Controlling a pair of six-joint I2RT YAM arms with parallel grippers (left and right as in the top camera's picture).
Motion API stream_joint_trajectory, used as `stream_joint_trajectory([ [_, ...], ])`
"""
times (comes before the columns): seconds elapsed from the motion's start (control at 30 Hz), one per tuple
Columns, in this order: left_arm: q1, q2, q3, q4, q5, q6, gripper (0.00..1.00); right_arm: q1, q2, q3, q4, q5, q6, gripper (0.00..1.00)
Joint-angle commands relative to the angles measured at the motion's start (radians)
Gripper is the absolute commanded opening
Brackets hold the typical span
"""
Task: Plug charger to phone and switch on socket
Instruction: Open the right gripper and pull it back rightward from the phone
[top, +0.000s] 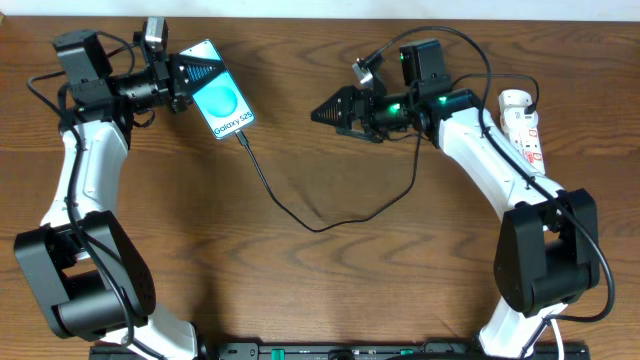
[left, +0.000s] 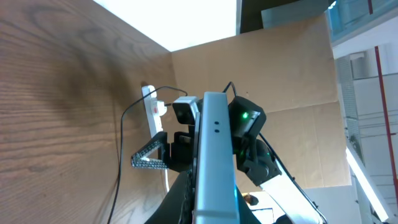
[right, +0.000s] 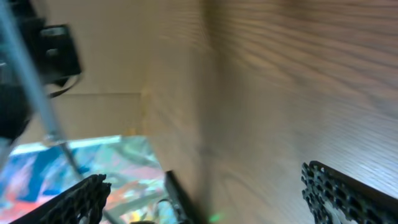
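Overhead, phone (top: 222, 100) screen, left wrist, edge

wooden table (top: 330, 300) bears the charger (top: 318, 229) and socket (top: 524, 128).

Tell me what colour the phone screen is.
The small rectangular phone shows cyan-teal with a darker oval; clearest in overhead view.

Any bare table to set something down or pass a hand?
Free: wood between the phone and right end effector; front strip below the charger loop. Crowded: right edge around the socket.
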Motion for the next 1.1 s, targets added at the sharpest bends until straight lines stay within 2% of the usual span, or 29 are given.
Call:
stream_joint_trajectory([
  [0.0,0.004,0.004,0.005,0.002,0.014,0.005,0.07,-0.019,-0.005,0.005,-0.078,0.193,-0.072,0.99],
  [0.17,0.004,0.004,0.005,0.002,0.008,0.006,0.07,-0.034,-0.005,0.005,-0.159,0.308,-0.079,0.99],
  [0.43,0.004,0.004,0.005,-0.037,-0.080,0.015,0.07,-0.062,-0.026,0.005,-0.267,0.456,-0.086,0.99],
  [0.77,0.004,0.004,0.005,-0.283,-0.240,0.187,0.08,-0.064,-0.220,0.005,-0.362,0.696,-0.085,0.99],
  [1.07,0.003,0.004,0.005,-0.518,-0.419,0.350,0.07,-0.064,-0.368,0.005,-0.413,0.713,-0.086,0.99],
])
